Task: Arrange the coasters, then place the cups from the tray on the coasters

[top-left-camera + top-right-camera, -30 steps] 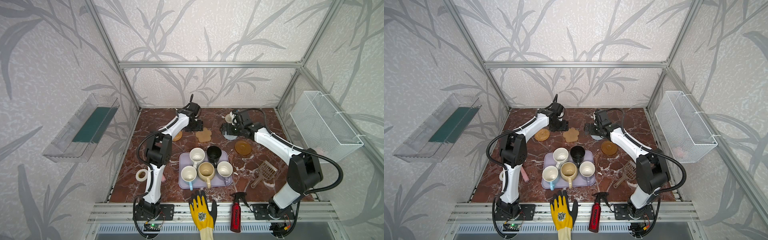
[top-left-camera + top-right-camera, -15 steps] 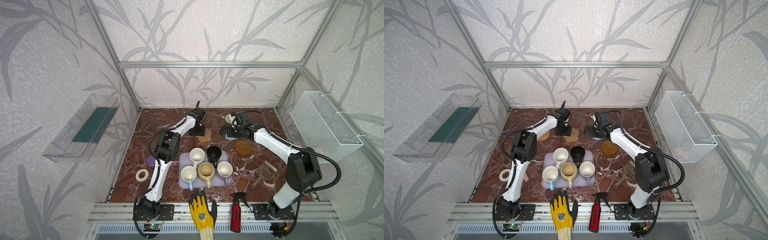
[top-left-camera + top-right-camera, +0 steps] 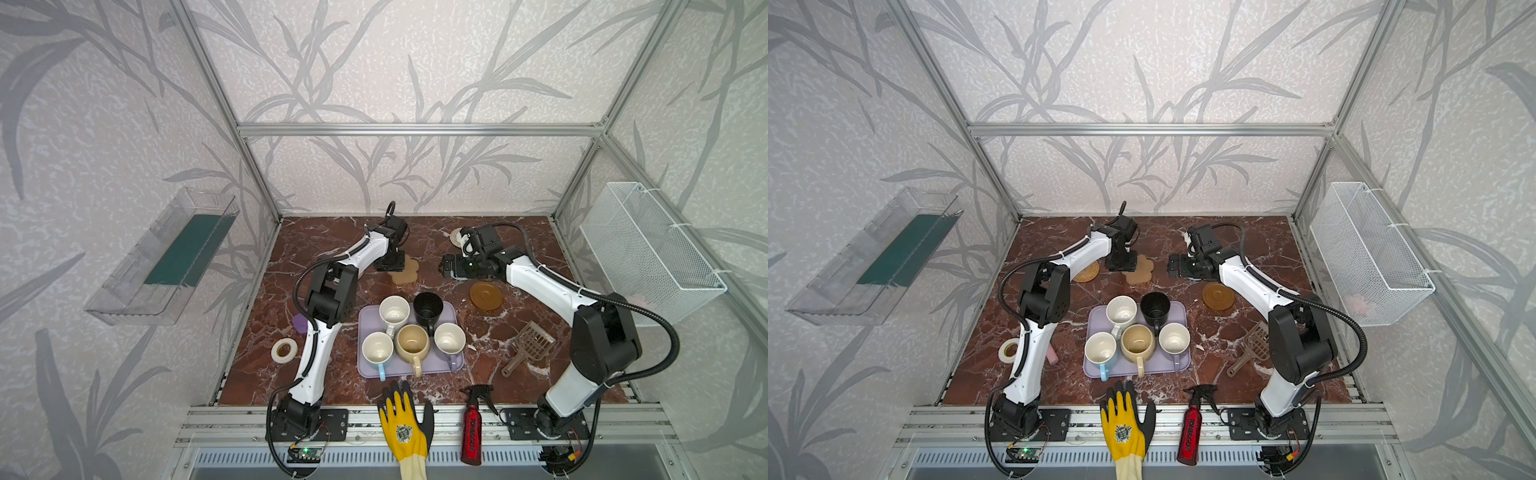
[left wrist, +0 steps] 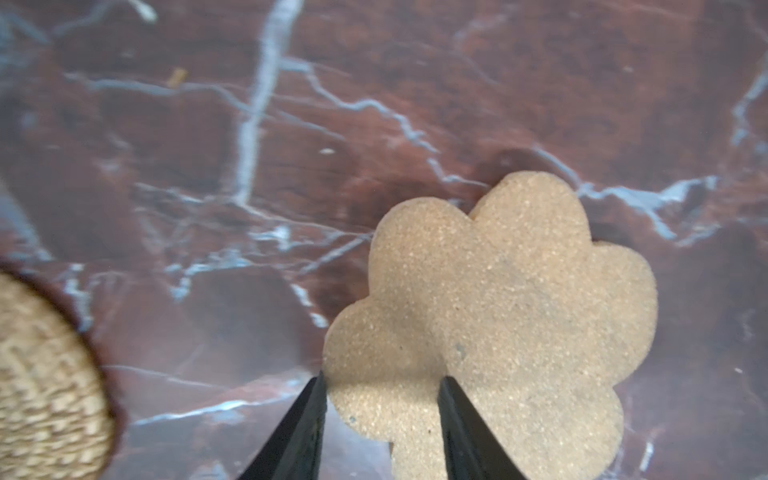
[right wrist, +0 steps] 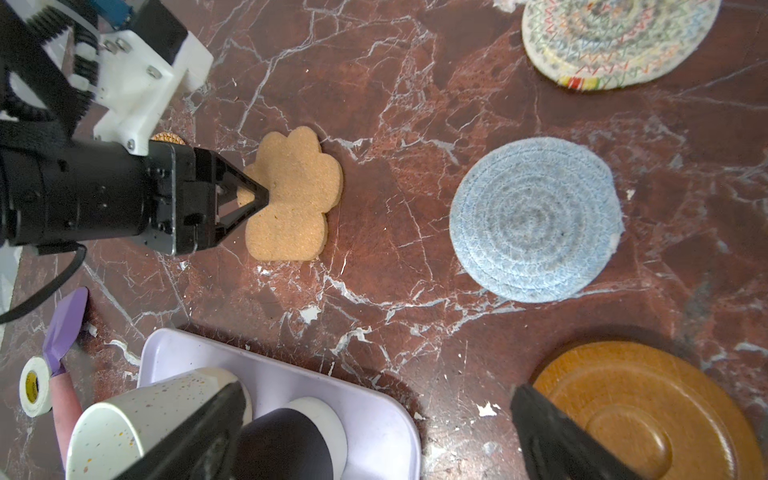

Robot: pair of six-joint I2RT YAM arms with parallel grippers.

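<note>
Marble bears five mugs, five coasters; left end effector half-open astride paw coaster, right one wide

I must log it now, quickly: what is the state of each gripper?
Left gripper: jaws around a lobe of the paw coaster; whether it grips cannot be told.
Right gripper: open, holding nothing.
</note>
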